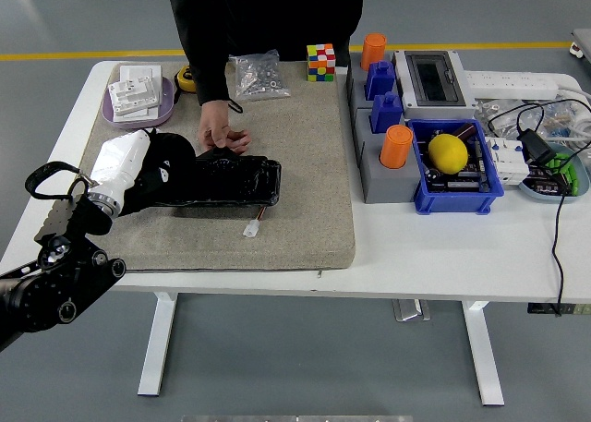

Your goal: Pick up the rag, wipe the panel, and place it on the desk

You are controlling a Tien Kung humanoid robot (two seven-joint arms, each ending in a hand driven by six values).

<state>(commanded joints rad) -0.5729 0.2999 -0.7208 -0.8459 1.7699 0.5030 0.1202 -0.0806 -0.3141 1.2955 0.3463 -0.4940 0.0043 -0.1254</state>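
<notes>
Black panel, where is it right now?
In the head view the glossy black panel lies left of centre on the grey felt mat, with the person's hand at its far edge and the robot's left hand at its left end.

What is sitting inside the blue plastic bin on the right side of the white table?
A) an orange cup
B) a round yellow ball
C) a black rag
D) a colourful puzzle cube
B: a round yellow ball lies inside the blue plastic bin, while the colourful puzzle cube stands at the table's far edge, outside the bin.
</notes>
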